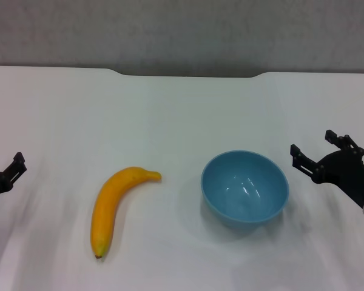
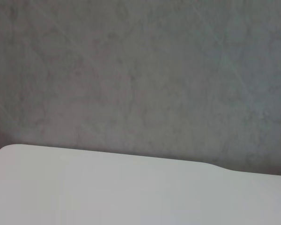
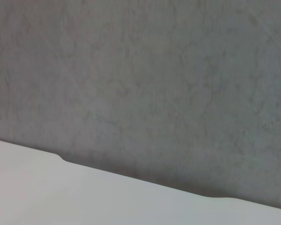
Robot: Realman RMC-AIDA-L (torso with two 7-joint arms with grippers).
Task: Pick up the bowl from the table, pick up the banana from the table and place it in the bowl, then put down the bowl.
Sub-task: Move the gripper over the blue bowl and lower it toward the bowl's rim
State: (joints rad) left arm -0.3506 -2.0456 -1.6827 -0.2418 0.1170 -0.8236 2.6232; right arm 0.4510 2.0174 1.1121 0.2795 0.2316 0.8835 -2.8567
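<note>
The light-blue bowl (image 1: 245, 188) stands upright and empty on the white table (image 1: 182, 109), right of centre. The orange-yellow banana (image 1: 113, 207) lies flat to the left of the bowl, its dark tip toward the near edge, and does not touch the bowl. My right gripper (image 1: 314, 145) is open and empty, just right of the bowl and apart from it. My left gripper (image 1: 9, 171) shows only partly at the far left edge, well left of the banana. Both wrist views show only the table's far edge (image 2: 131, 157) (image 3: 131, 176) and a grey wall.
The table's far edge has a shallow notch (image 1: 191, 75) in the middle, with a grey wall (image 1: 182, 30) behind it.
</note>
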